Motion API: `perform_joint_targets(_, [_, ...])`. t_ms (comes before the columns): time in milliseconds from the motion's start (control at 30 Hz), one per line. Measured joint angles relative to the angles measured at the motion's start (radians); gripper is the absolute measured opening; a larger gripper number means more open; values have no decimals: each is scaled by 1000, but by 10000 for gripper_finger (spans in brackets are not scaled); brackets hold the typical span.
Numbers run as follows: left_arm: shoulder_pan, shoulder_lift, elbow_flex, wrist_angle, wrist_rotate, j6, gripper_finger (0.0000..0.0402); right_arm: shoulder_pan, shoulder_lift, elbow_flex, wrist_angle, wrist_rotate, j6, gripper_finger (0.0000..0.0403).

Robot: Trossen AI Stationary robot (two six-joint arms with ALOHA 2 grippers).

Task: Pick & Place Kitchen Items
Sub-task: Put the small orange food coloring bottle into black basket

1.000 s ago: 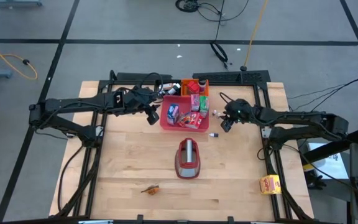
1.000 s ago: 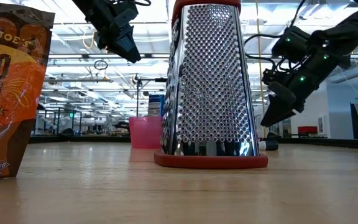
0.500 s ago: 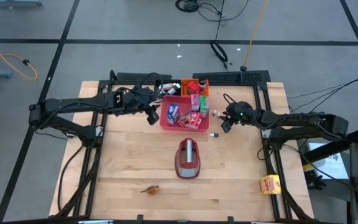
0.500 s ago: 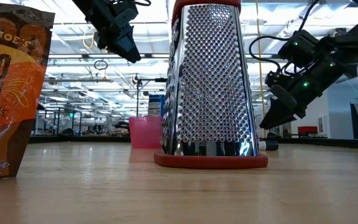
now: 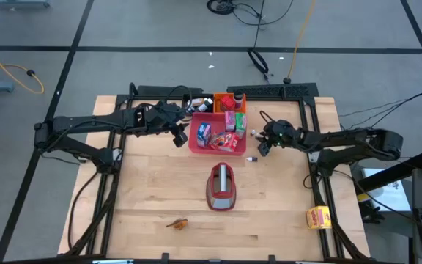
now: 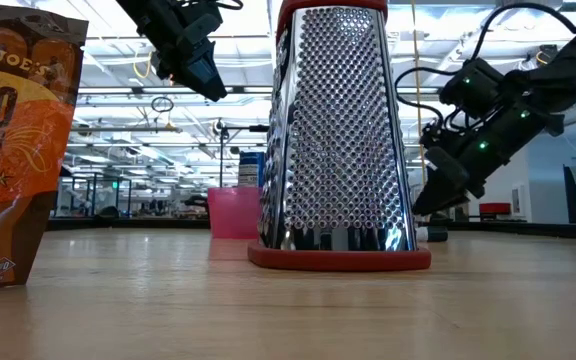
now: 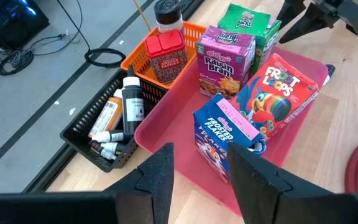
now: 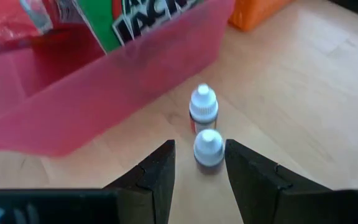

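The pinkish-red tray (image 5: 196,147) holds several small cartons: blue Frosted Flakes (image 7: 219,140), red Froot Loops (image 7: 277,93), Raisin Bran (image 7: 225,56) and a green one (image 7: 250,25). My left gripper (image 5: 179,137) (image 7: 199,149) hovers open at the tray's left side, in front of the blue carton. Two tiny white-capped bottles (image 8: 202,106) (image 8: 208,149) stand on the table right of the tray. My right gripper (image 5: 263,147) (image 8: 199,147) is open and low, with the nearer bottle between its fingertips. Whether a finger touches that bottle, I cannot tell.
A dark-red and grey grater (image 5: 222,187) stands mid-table. Another tiny bottle (image 5: 252,158) lies near the tray's right front corner. An orange basket (image 7: 166,59) and a black basket (image 7: 107,134) sit behind the tray. An orange-brown bag (image 5: 178,222) and a yellow carton (image 5: 317,217) lie near the front.
My right gripper has sunk a little and edged toward the tray's right side, closing in on the two standing bottles. Its fingers stay apart.
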Motion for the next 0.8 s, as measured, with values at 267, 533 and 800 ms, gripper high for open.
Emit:
perform_joint_targets(267, [0,0,0,0,0,0,150,0,90,0,48,-1,0,130])
perform_joint_targets(533, [0,0,0,0,0,0,150,0,136,0,123,24,0,100])
perform_joint_targets(800, [0,0,0,0,0,1,150,0,138,1,130,-2,1,60])
